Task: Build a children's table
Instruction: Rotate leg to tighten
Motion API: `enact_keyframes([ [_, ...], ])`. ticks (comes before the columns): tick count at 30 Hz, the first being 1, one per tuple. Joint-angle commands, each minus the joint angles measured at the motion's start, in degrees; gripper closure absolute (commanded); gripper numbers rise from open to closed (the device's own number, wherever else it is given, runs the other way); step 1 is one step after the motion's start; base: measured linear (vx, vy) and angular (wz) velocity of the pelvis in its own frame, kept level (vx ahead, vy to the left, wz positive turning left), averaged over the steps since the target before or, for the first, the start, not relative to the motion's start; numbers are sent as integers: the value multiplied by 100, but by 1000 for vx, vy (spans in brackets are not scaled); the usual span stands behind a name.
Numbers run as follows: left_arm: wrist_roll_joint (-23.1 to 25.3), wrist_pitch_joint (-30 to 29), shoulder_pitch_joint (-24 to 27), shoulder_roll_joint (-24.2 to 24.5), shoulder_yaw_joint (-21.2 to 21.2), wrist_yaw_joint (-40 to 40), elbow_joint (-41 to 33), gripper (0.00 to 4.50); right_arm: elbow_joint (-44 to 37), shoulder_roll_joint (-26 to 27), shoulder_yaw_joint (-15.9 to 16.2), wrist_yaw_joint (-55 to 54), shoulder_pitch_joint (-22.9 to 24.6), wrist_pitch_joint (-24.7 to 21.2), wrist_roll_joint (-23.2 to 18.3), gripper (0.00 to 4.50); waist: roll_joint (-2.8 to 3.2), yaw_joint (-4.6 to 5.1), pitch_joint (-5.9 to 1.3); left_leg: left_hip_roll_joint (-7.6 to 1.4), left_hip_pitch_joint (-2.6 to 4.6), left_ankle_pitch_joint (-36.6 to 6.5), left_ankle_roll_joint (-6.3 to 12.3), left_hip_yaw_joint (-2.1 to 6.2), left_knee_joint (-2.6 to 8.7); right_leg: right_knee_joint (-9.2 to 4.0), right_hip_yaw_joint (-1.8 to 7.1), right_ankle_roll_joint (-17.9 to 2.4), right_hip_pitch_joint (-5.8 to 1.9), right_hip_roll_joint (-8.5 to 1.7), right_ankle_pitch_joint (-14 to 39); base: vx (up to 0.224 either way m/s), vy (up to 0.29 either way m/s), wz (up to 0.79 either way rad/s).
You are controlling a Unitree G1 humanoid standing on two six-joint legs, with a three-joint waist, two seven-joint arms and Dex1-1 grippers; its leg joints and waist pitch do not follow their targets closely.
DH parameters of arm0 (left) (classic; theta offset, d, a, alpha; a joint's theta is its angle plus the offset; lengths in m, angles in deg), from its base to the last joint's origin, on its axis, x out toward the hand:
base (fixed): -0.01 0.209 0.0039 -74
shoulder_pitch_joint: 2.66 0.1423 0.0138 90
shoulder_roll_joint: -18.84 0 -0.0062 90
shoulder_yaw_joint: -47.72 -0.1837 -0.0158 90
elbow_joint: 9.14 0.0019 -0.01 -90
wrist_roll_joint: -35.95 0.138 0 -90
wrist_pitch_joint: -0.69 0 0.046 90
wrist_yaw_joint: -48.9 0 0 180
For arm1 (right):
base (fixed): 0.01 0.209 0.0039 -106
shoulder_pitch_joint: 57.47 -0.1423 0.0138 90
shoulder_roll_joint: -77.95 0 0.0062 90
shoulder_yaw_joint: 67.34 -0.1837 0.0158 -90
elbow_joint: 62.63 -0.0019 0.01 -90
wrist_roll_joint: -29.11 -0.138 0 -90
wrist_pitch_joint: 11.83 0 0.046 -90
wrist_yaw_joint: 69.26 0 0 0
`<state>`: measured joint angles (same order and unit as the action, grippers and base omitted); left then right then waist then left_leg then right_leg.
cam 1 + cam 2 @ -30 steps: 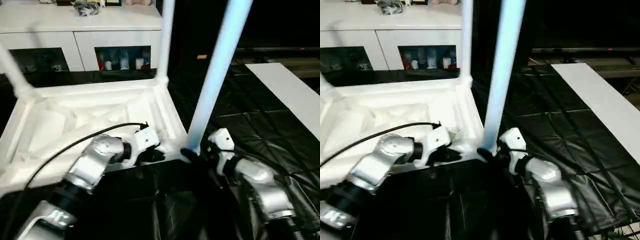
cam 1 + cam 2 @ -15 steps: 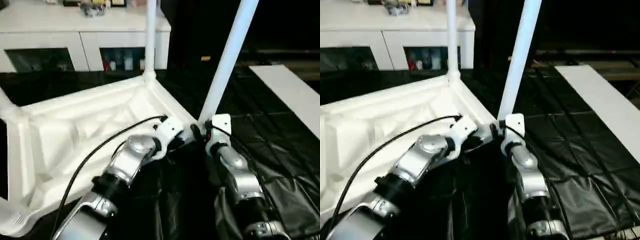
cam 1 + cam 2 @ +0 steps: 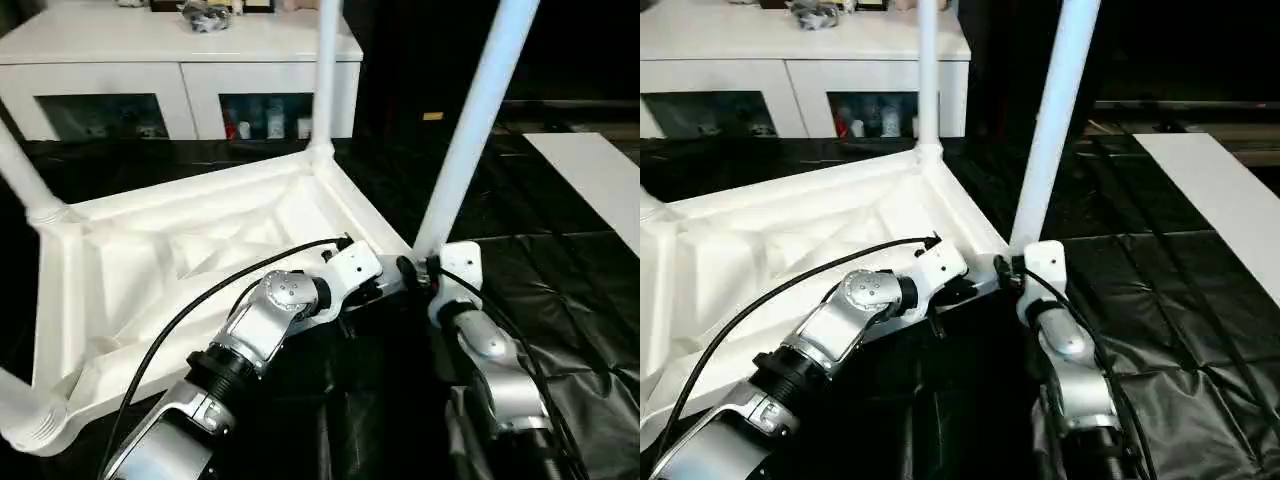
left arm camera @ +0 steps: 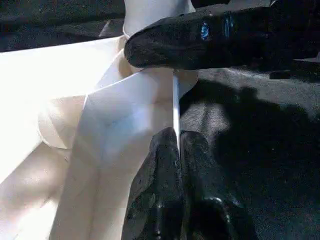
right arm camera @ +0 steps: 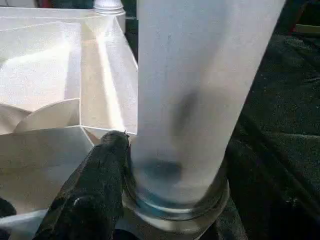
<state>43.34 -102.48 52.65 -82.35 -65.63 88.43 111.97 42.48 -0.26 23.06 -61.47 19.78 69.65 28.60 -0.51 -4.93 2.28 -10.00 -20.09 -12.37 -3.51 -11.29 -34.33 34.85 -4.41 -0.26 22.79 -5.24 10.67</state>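
Four legs stand in the upturned tabletop (image 3: 150, 270) on the black floor; we are seating the near one (image 3: 470, 130). Left tool (image 4: 175, 165) pinches its rim together, right tool (image 3: 420, 272) straddles the leg's base. Next, keep twisting the leg.

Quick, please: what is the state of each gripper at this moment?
Left gripper: closed on the tabletop edge.
Right gripper: closed around the near leg at its base.

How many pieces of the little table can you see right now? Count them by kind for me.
Tabletop, lying underside up: 1
Legs standing in its corner sockets: 4
Total: 5
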Motion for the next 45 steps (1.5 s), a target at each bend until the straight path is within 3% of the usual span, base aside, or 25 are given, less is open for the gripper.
enact_keyframes([
  [1, 74, 33, -167, -4, 88, -240, 298, 450, -335, 172, 459, 562, 124, 40, -182, 154, -35, 56, -257, -325, 28, -1278, 161, 167, 493, -540, 333, -868, -204, -383, 1765, 0, 0, 0],
  [4, 80, 94, -187, -4, 108, -243, 344, 450, -375, 181, 515, 613, 132, 40, -169, 154, -38, 61, -250, -326, 25, -1330, 140, 172, 503, -549, 344, -833, -197, -377, 1848, 0, 0, 0],
  [7, 94, 124, -159, 55, 143, -231, 326, 450, -393, 192, 535, 636, 133, 32, -205, 154, -80, 59, -250, -323, 14, -1324, 152, 175, 508, -556, 349, -783, -200, -383, 1955, 0, 0, 0],
  [9, 91, 137, -123, 103, 147, -213, 302, 450, -397, 184, 543, 654, 132, 27, -208, 154, -57, 58, -244, -330, 8, -1299, 150, 181, 516, -551, 352, -783, -197, -387, 1938, 0, 0, 0],
  [12, 89, 144, -94, 126, 152, -209, 293, 450, -402, 190, 537, 690, 131, 33, -220, 154, -86, 63, -241, -326, 2, -1307, 155, 176, 515, -560, 355, -762, -195, -388, 1984, 0, 0, 0],
  [17, 71, 164, -80, 163, 145, -113, 275, 450, -466, 183, 584, 1045, 161, -92, -440, 154, -70, 68, -234, -328, 4, -1362, 158, 185, 526, -574, 355, -717, -189, -393, 2114, 0, 0, 0],
  [22, 83, 190, -65, 254, 107, -11, 221, 450, -550, 60, 662, 1191, 201, -58, -405, 154, -66, 75, -226, -331, -13, -1367, 165, 189, 533, -584, 358, -705, -188, -400, 2191, 0, 0, 0],
  [26, 27, 294, -9, 415, 108, 224, 124, 450, -638, -31, 687, 1627, 217, -36, -656, 154, -67, 109, -225, -334, -6, -1464, 140, 196, 539, -597, 356, -705, -177, -397, 2273, 0, 0, 0],
  [30, -80, 398, 152, 630, 53, 661, -153, 450, -762, -216, 743, 2047, 288, -67, -804, 168, -68, 145, -233, -351, -38, -1392, 204, 200, 537, -556, 362, -794, -200, -399, 2012, 0, 0, 0],
  [33, -141, 446, 316, 873, -16, 1030, -406, 450, -839, -354, 689, 2327, 311, -92, -928, 168, -57, 191, -239, -366, -74, -1225, 257, 201, 540, -492, 357, -971, -228, -384, 1557, 0, 0, 0],
  [34, -157, 444, 394, 1010, -30, 1165, -514, 450, -866, -430, 625, 2481, 312, -112, -1026, 168, -54, 189, -241, -360, -47, -1239, 252, 188, 525, -506, 359, -995, -205, -390, 1604, 0, 0, 0],
  [40, -158, 451, 474, 1264, 48, 1250, -583, 450, -861, -663, 547, 2885, 319, -86, -1158, 190, -73, 214, -252, -364, -44, -985, 330, 167, 495, -431, 369, -1253, -235, -382, 1038, 0, 0, 0],
  [44, -183, 416, 491, 1319, 94, 1250, -636, 450, -923, -643, 484, 3031, 328, -55, -1257, 191, -72, 212, -250, -365, -36, -956, 339, 162, 489, -428, 371, -1308, -240, -389, 1016, 0, 0, 0],
  [45, -206, 404, 509, 1338, 99, 1278, -673, 450, -1006, -626, 498, 3154, 368, -64, -1353, 191, -99, 216, -251, -366, -33, -968, 344, 157, 486, -432, 373, -1305, -239, -388, 1040, 0, 0, 0],
])
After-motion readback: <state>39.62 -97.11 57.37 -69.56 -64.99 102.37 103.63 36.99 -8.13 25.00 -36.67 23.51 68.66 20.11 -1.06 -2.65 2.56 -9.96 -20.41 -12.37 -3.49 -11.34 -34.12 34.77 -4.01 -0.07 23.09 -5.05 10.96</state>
